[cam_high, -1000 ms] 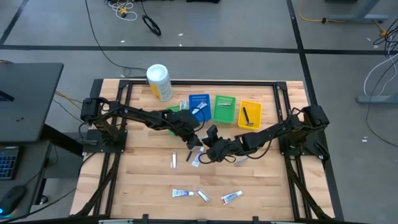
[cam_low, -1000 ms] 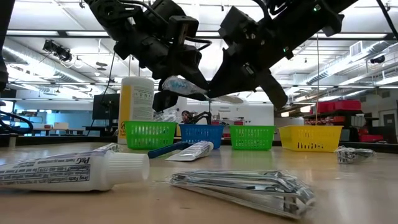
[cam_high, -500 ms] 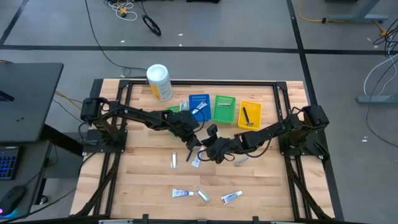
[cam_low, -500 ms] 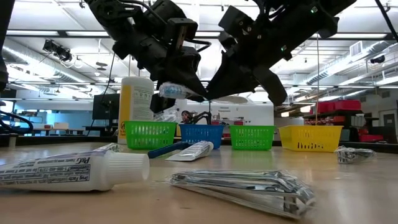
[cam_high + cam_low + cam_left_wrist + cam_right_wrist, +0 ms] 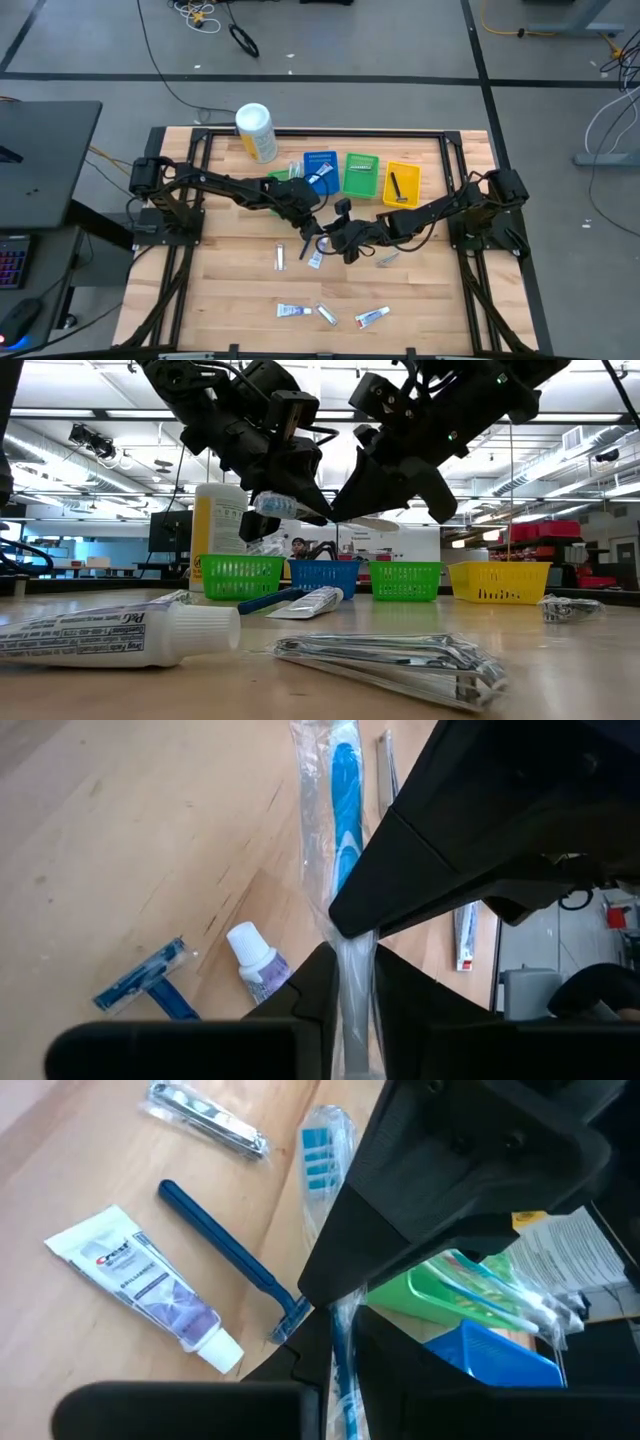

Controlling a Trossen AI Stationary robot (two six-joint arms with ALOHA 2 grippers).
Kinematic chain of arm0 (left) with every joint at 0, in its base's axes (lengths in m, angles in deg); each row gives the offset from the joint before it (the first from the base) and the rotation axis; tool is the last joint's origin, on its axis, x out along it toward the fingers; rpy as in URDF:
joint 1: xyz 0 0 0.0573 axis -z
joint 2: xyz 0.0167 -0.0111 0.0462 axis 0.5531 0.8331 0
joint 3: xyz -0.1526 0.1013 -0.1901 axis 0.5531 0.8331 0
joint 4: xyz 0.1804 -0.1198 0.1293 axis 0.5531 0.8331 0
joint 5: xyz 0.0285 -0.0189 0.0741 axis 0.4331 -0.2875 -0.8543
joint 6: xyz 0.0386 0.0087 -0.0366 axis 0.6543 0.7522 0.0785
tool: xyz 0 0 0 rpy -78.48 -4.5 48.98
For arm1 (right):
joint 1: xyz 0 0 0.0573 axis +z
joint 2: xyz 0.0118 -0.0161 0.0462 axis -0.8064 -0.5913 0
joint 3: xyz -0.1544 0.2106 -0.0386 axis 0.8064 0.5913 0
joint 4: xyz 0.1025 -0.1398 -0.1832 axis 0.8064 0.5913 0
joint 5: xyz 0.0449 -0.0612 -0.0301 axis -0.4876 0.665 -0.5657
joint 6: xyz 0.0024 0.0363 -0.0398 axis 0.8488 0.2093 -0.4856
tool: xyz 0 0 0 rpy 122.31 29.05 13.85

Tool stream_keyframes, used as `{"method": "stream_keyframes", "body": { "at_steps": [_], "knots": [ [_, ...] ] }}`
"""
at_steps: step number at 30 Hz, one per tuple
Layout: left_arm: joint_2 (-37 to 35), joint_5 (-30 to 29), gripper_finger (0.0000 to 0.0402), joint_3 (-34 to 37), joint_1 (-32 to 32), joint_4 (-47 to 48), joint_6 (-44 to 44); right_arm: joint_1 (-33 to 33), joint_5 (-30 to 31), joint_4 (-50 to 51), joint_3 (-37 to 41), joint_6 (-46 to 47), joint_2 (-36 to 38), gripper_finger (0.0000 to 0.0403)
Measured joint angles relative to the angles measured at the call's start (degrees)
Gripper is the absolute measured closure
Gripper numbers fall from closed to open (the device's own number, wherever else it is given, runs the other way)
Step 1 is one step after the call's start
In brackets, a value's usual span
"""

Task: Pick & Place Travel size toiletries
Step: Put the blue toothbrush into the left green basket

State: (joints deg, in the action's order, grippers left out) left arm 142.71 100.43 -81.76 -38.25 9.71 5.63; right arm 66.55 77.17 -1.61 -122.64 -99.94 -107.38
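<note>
Reached in over a pale wooden tabletop (image 5: 230,280) from either side with two dark arms, meeting above its middle. Stood well beyond both claws, at the far edge: a tall white plastic canister (image 5: 255,132) with a yellow label. Sat in a row just past the claws: small slotted plastic bins, blue (image 5: 320,165), green (image 5: 361,173) and yellow (image 5: 403,184).

Hung clear of the wood, tips nearly touching: left claw (image 5: 308,228) and right claw (image 5: 333,238). Was pressed together, the left claw (image 5: 352,955), pinching the clear wrapper of a slim blue-and-white toothbrush (image 5: 343,810). Was likewise closed, the right claw (image 5: 345,1345), on the same toothbrush (image 5: 322,1150) from the opposite end. Ran lengthwise between the two claws, held in the air by both, with the bristle end sticking out past the left claw in the low view (image 5: 275,505).

Lay on the wood under and beside the right claw: a small white toothpaste tube (image 5: 140,1295) with blue and red print, a thin blue plastic razor (image 5: 235,1265) next to it, and a crinkled silvery packet (image 5: 205,1120) a little farther off. Rested well short of both claws, near the front edge: two more such tubes (image 5: 293,311) (image 5: 371,317).
</note>
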Motion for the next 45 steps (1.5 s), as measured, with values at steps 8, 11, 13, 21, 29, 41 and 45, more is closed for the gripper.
{"method": "stream_keyframes", "body": {
  "at_steps": [8, 11, 13, 21, 29, 41, 45],
  "knots": [
    [0.0, -1.3, 0.0359, 0.0, -0.1, 0.2, -2.3, -1.2, -1.1, 0.7, 0.0, 1.3, 0.0, 0.0317],
    [0.0, -1.9, 0.0353, 0.0, -0.1, 0.2, -3.3, -1.9, -1.8, 0.8, 0.0, 1.7, 0.0, 0.0287],
    [0.0, -2.4, 0.0351, 0.0, -0.1, 0.2, -4.0, -2.2, -1.2, 1.0, 0.0, 2.6, 0.0, 0.0271],
    [0.0, -7.3, 0.0359, 0.1, -0.1, 3.9, -5.9, 0.0, 11.3, 2.5, 0.0, 4.9, 0.0, 0.0249],
    [-6.6, -11.5, 0.0359, 0.1, -2.5, 14.2, -2.7, 2.4, 17.2, 7.2, 0.0, 8.3, 0.0, 0.0249],
    [-18.3, -43.4, 0.036, 0.8, -4.7, 34.3, -6.6, -1.6, 5.3, 7.9, 0.0, 16.4, 0.0, 0.0249],
    [-15.0, -43.8, 0.036, 3.1, -5.2, 31.9, -7.8, -3.1, 2.4, 7.7, 0.0, 18.4, 0.0, 0.0249]
  ]
}}
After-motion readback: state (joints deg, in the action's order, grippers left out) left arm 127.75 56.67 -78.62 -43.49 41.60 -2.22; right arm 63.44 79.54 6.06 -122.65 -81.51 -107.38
